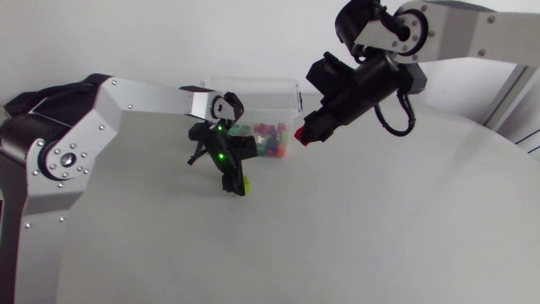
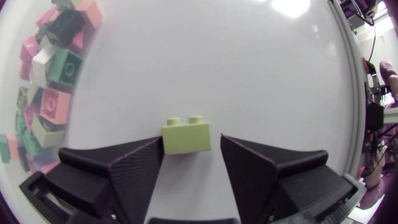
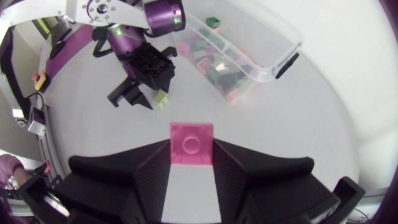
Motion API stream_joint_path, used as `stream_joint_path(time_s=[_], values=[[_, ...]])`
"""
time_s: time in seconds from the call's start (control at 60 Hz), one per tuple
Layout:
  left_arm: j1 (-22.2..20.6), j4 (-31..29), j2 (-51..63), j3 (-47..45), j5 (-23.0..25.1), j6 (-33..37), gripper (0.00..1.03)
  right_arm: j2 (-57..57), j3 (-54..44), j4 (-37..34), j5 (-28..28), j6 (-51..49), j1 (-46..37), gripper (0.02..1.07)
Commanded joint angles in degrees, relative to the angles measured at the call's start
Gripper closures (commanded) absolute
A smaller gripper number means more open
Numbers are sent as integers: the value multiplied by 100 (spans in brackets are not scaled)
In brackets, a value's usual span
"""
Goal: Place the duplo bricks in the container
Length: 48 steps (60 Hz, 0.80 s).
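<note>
While the right jaws, closed on a pink square plastic duplo brick (image 3: 191, 143), hang in the air just short of the clear plastic container (image 3: 283, 59) of mixed bricks, the left jaws stand wide on the white counter (image 1: 380, 219) around a lime-green two-stud plastic brick (image 2: 186, 134). That brick touches one side of the jaws; a gap shows on the other side. Judgement: the left jaws should close squarely on the brick's flat sides, centred, before lifting. The right jaws should carry the pink brick fully over the container's rim, ahead of them, and release low, lest it bounce out.
</note>
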Motion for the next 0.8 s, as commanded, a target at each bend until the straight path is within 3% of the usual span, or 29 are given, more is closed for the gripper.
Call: stream_joint_path(time_s=[0.0, 0.333, 0.783], values=[[17, -135, 152, 129, 101, 161, 77, -141, 273, -74, -90, -88, -43, 90], [-79, 32, -648, -846, 427, 170, 79, -44, 809, 102, -239, 87, -35, 90], [-141, 278, -2845, -2252, 734, -331, 79, 790, 1556, 1429, -433, 667, 18, 90]])
